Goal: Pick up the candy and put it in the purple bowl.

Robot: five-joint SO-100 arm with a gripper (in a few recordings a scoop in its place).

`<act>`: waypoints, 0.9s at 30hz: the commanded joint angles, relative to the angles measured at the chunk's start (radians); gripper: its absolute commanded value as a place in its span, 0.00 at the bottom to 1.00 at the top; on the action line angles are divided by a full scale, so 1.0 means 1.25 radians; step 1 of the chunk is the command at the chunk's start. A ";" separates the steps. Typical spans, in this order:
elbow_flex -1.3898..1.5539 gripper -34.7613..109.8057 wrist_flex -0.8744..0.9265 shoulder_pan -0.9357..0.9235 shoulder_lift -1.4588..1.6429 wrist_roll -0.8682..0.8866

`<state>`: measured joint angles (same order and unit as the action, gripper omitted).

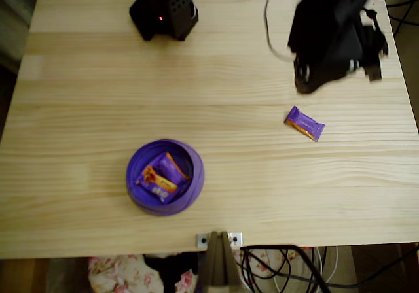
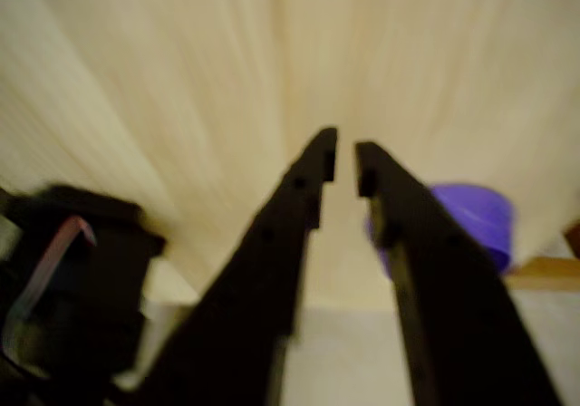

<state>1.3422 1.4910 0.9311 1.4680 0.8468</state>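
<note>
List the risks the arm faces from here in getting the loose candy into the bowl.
1. The gripper holds nothing and its fingers stand only narrowly apart; unless they open wider, they may push the flat candy away.
2. The purple bowl already holds two candies, so a drop near the rim might bounce out.

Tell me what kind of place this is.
Probably a home or hobby robot workbench: a pale wooden table, loose cables hanging off its edge, and flowered fabric beneath it.
</note>
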 commanded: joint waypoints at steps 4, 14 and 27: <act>0.157 0.25 -0.175 0.064 0.161 0.119; 0.037 0.25 -0.199 0.058 0.015 0.255; -0.061 0.26 -0.174 0.040 -0.099 0.389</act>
<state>1.3085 1.3146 0.9940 1.2747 1.2839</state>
